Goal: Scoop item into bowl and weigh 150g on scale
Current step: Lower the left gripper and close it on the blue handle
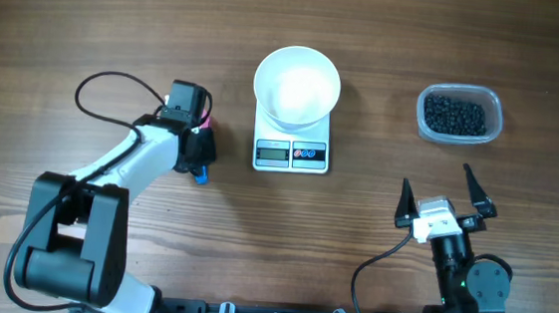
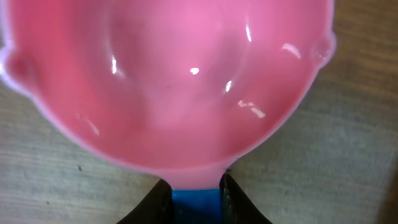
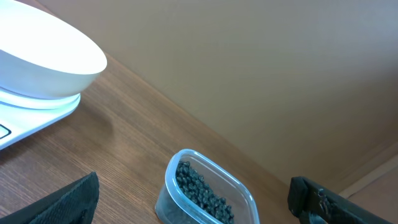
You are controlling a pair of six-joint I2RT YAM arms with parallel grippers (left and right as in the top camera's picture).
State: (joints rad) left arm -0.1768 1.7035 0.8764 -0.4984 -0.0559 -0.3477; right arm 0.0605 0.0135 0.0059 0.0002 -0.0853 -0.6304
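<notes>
Spreading under everything, the wooden table (image 1: 70, 20) is carrying the whole setup. The left gripper (image 2: 195, 182) is reaching in just left of the scale (image 1: 292, 154), its fingers (image 2: 155, 202) pressing against both sides of the blue handle (image 2: 196, 202) of a pink scoop (image 2: 186, 81). The right gripper (image 1: 436, 177) is waiting near the front edge with its jaws spread wide, holding nothing. The white kitchen scale is sitting mid-table, and the white bowl (image 1: 297, 83) is resting on its platform. Well to the right, a clear plastic tub (image 1: 462, 88) is holding the small black beans (image 1: 455, 115), all lying inside it.
</notes>
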